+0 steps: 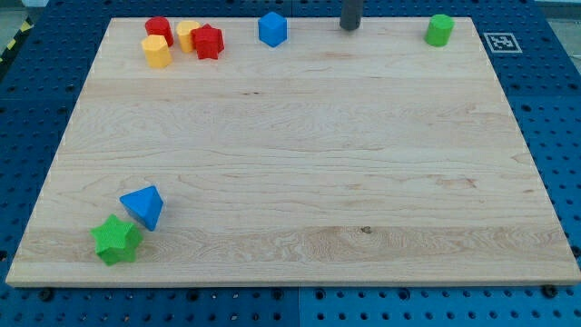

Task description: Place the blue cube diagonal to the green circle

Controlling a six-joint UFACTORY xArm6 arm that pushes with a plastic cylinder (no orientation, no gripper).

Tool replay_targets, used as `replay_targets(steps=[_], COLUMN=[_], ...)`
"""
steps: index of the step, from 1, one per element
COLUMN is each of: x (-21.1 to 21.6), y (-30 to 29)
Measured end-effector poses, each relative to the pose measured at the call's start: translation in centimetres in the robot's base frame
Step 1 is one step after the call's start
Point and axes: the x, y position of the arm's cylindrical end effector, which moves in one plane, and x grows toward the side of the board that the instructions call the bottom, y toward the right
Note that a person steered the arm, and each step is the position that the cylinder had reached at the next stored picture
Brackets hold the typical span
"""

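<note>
No pincer is fitted, so nothing is opening or gripping; my tip (349, 28) is resting at the board's top edge, between the blue cube (272, 28) to the view's left and the green circle (439, 29) to the view's right, touching neither; judging from this, the rod is sitting on the wrong side for pushing the cube rightward and will need to go around it. Red cylinder (158, 28), two yellow blocks (157, 51) and red star (208, 41) are clustering top left; blue triangular block (143, 205) is touching green star (116, 240) bottom left. The wooden board (300, 163) is lying on blue pegboard (554, 118); a fiducial tag (500, 42) is showing top right.
</note>
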Motion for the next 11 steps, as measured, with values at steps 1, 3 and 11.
replay_targets(steps=[1, 3, 11], x=[0.0, 0.0, 8.1], y=[-0.4, -4.7, -14.0])
